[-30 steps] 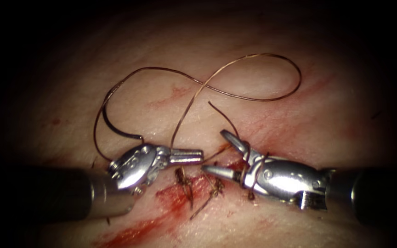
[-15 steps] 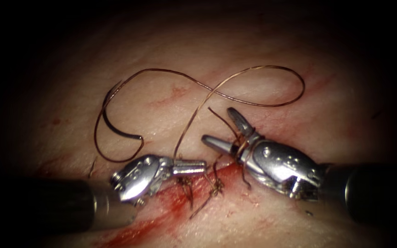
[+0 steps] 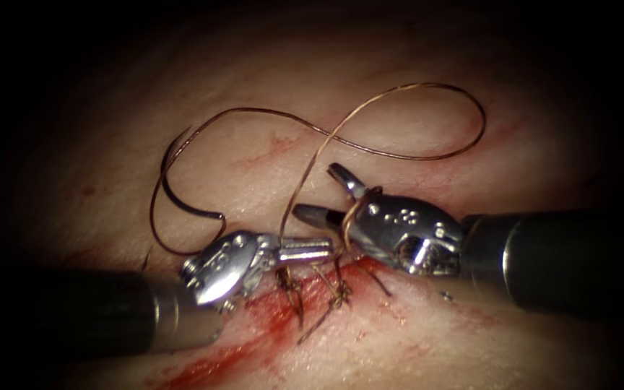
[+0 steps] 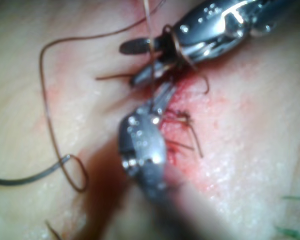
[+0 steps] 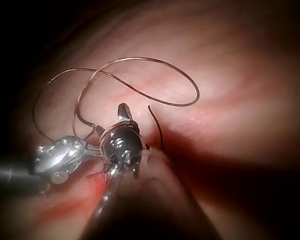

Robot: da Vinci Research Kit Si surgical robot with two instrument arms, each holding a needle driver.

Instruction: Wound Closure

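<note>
Holding the thread (image 3: 399, 90) tight, the left end effector (image 3: 310, 250) needs steady tension while the right end effector (image 3: 319, 193), gaping empty, carries a wrap beside the cut (image 3: 326, 285).

Right hand (image 5: 110, 119) open — thread (image 5: 140, 62) wound round it, looping over the tissue (image 5: 230, 75).

The tissue (image 3: 413, 339) is pale, with a cut (image 3: 326, 282) at its middle wet with red fluid (image 3: 218, 361) and crossed by knotted stitches (image 3: 337, 292). The dark curved needle (image 3: 182, 195) lies loose on the tissue left of the cut, not in it. The coppery thread (image 3: 427, 155) runs from it in a far figure-eight loop, winds around the right tool's open jaws and is held in the left tool's closed jaws.
</note>
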